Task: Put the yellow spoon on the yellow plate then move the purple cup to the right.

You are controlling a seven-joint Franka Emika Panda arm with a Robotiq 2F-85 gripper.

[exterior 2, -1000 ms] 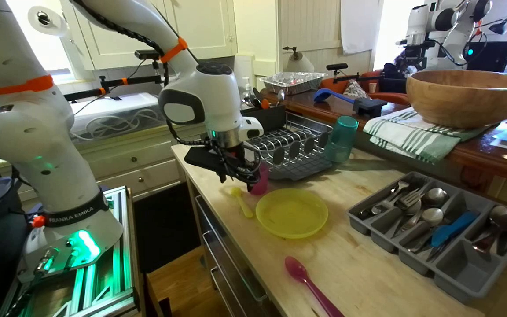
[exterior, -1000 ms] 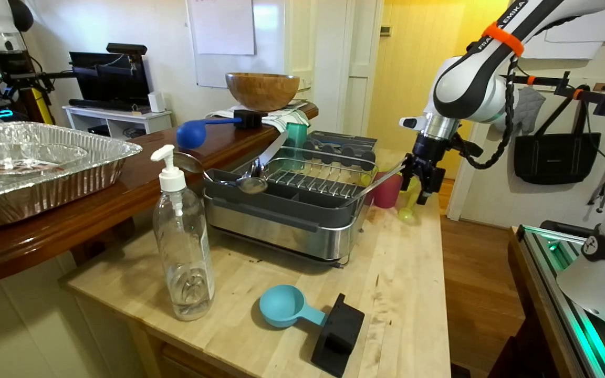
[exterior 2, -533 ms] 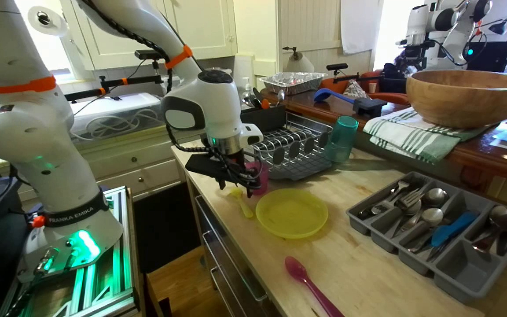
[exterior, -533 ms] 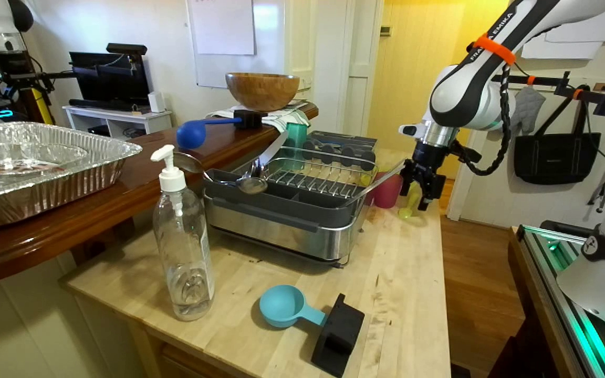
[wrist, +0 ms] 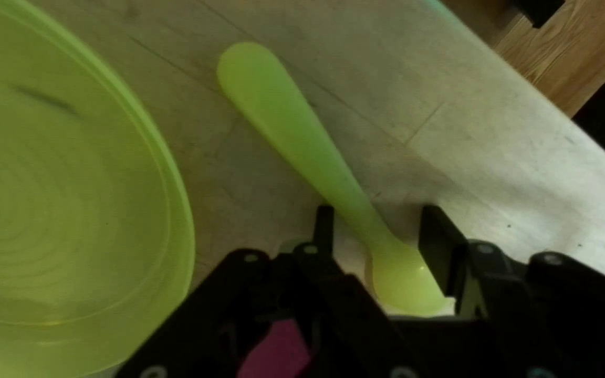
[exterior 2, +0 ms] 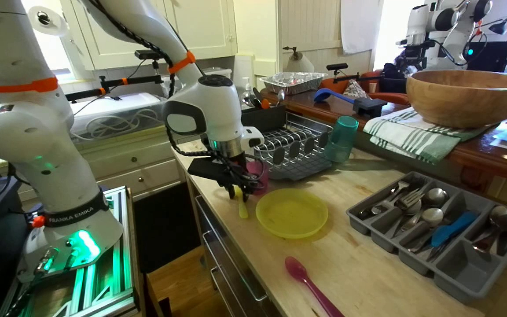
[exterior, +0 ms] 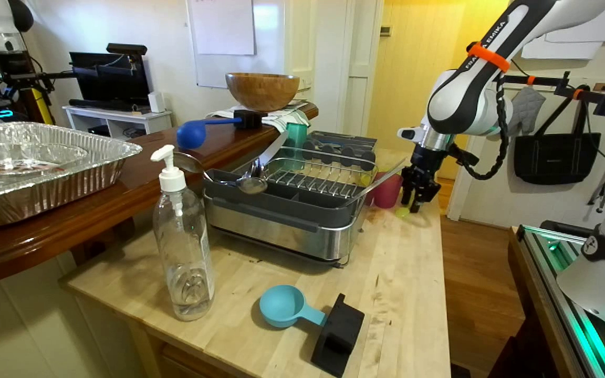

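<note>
My gripper (wrist: 377, 223) points down at the counter, its fingers on either side of the yellow spoon (wrist: 302, 142) near where handle meets bowl. Gaps show between spoon and fingers, so the jaws stand partly open; whether the left finger brushes the handle I cannot tell. The spoon lies flat on the wood, its handle (exterior 2: 243, 210) running beside the yellow plate (exterior 2: 292, 215), which has nothing on it. Close behind the gripper stands the purple cup (exterior: 386, 190), upright against the rack side. Only a pink patch of the cup (wrist: 279, 354) shows past the gripper in the wrist view.
A metal dish rack (exterior: 281, 231) borders the cup. On the counter are a pink spoon (exterior 2: 308, 281), a grey cutlery tray (exterior 2: 469, 268), a clear pump bottle (exterior: 184, 257) and a light-blue scoop (exterior: 284, 305). The counter edge (wrist: 533, 94) runs close to the spoon.
My gripper has come down over the yellow spoon and its jaws have drawn closer together. The spoon has turned slightly on the counter. Plate and cup stay where they were.
</note>
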